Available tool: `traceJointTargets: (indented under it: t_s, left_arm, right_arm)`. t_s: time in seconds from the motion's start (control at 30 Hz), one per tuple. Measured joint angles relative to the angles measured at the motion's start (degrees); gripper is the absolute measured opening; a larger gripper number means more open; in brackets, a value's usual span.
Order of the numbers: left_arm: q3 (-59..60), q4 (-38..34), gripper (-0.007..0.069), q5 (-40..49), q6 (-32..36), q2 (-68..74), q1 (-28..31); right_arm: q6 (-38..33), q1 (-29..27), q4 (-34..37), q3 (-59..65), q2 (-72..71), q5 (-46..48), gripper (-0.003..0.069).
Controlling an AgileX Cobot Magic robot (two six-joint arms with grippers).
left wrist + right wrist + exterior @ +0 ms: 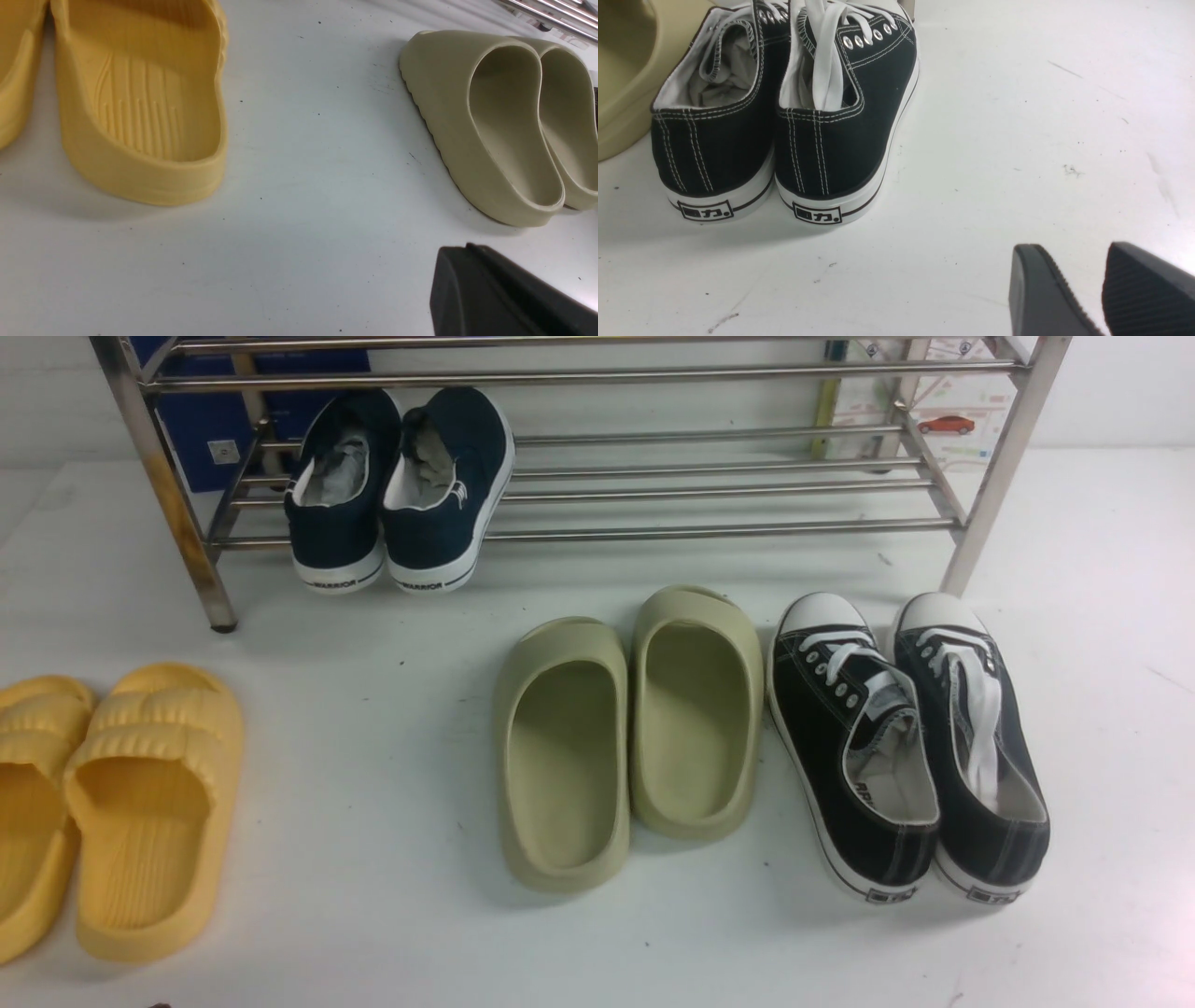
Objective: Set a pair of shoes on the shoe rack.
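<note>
The pair of shoes (401,490), navy slip-ons with white soles, already sits on the bottom tier of the shoe rack (653,485), toward the far left corner of the desk, toes pointing in and the printed heels overhanging the front bar. Both appear to rest on the bars, tilted slightly heel-down, touching each other. Neither arm shows in the front view. In its own wrist view the right gripper (1099,291) is released, its two dark fingers apart with nothing between them, hanging over bare desk near the black sneakers (784,116) on the right side. Only one dark finger (504,298) of the left gripper is visible, but the gripper is closed; it holds nothing visible and hangs over the desk between the yellow slides (140,102) and the olive slides (504,126). The placing looks done, so the step in hand is likely parking the arms: keep them low and near the front edge, clear of the slides and sneakers, and avoid brushing the overhanging heels.
</note>
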Motion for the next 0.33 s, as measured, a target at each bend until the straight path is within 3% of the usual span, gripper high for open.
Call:
traceJointTargets:
  t_s: [0.33]
  left_arm:
    - [0.0, 0.0, 0.0007, 0.0, 0.0, 0.0, 0.0]
  right_arm:
    - [0.0, 0.0, 0.0, 0.0, 0.0, 0.0, 0.0246]
